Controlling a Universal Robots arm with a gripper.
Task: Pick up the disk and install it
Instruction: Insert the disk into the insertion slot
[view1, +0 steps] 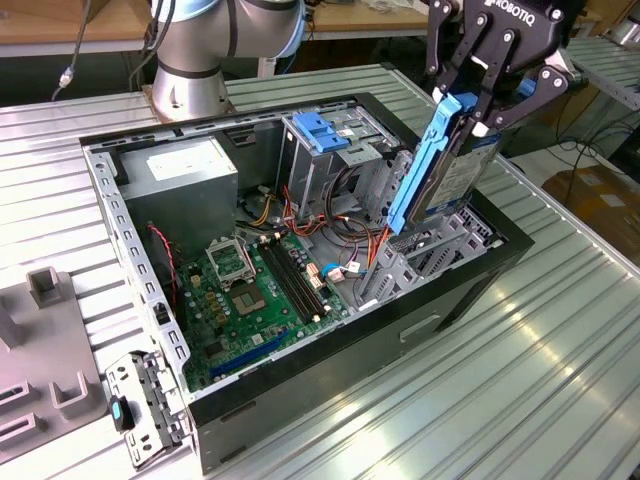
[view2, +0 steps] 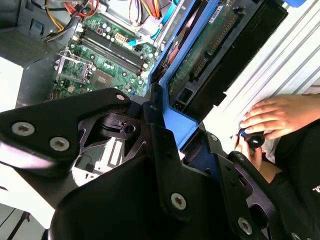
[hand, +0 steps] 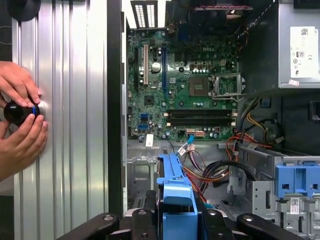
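- Bench (view1: 560, 380): ribbed metal top, carries everything below.
- Bracket (view1: 150, 400): loose perforated metal pc w/ black clip, just beside PC case's near corner, exterior view's left.
- PC case (view1: 420, 330): black tower on its side, open upward.
- Motherboard (view1: 250, 290): green, flat on case floor.
- Disk (view1: 462, 170): silver hard drive w/ blue side rails, steeply tilted, almost upright, over drive bay at case's exterior-view right. Lower end is close to bay metalwork; contact can't be told.
- End effector (view1: 487, 108): black fingers pinching disk's upper end.
- Blue latch plate (view1: 322, 130): atop drive cage, mid-case.
- PSU (view1: 190, 170): grey box, white sticker, far corner.
- Arm base (view1: 190, 75): behind case.
- First wrist view: person's hand (hand: 20, 82) and 2nd hand (hand: 22, 142) cup black knob (hand: 17, 112) on bench beside case.
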